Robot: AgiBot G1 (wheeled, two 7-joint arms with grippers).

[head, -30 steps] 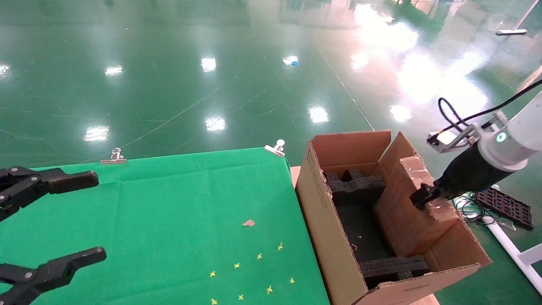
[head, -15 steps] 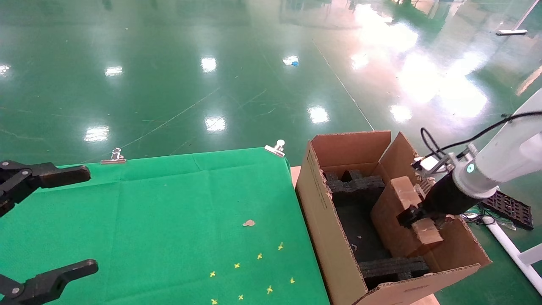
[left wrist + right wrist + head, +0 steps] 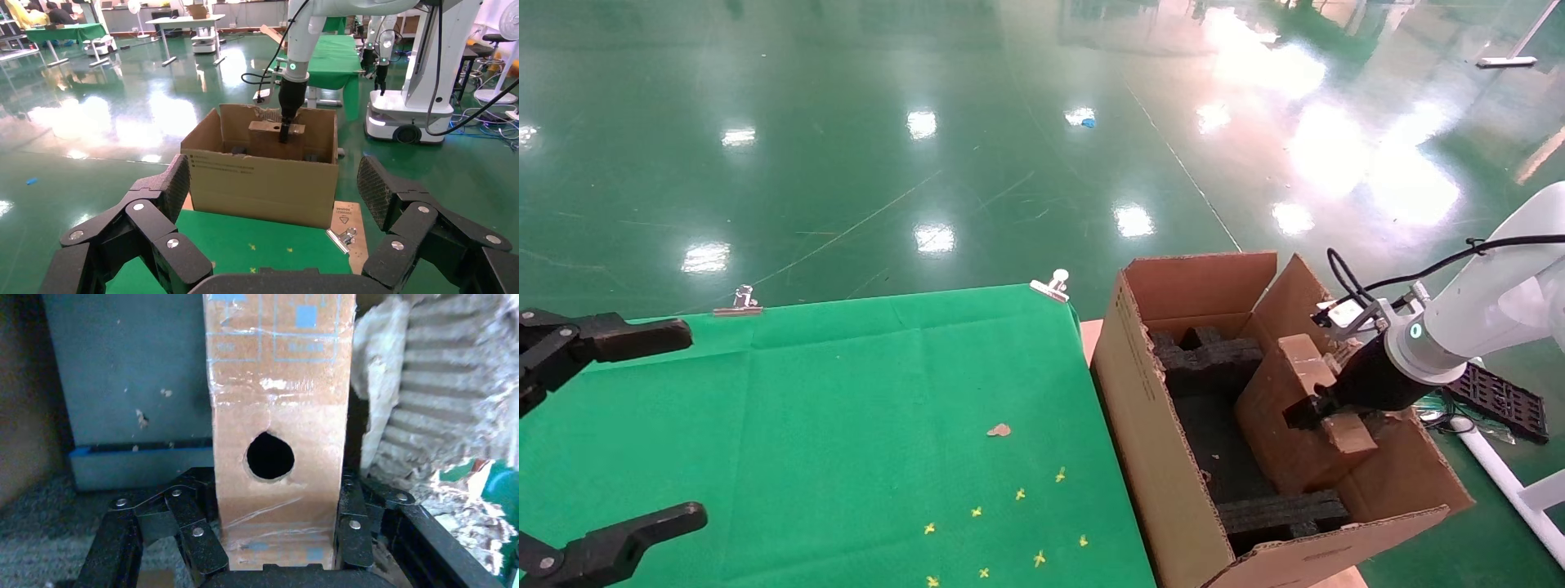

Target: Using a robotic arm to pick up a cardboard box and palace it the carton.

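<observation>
The carton (image 3: 1156, 457) stands open beside the right end of the green table, with a ragged torn flap (image 3: 428, 386). The slim cardboard box (image 3: 1279, 416) stands on edge inside it, between black foam inserts (image 3: 1209, 359). My right gripper (image 3: 1307, 412), on the white robotic arm (image 3: 1483, 318), is shut on the box's narrow upper edge. In the right wrist view the fingers (image 3: 190, 520) press both sides of the box (image 3: 278, 404) beside its round hole. My left gripper (image 3: 697, 422) hangs open over the table's left end, empty. The left wrist view shows the carton (image 3: 263, 177) beyond it.
The green cloth table (image 3: 846, 367) carries metal clips (image 3: 1052, 284) at its far edge, yellow cross marks (image 3: 1009, 523) and a small scrap (image 3: 999, 429). A second foam insert (image 3: 1279, 514) lies at the carton's near end. A black tray (image 3: 1495, 400) and cables lie on the floor.
My right gripper has come down and toward me with the cardboard box, which now sits lower inside the carton. My left gripper has opened wider.
</observation>
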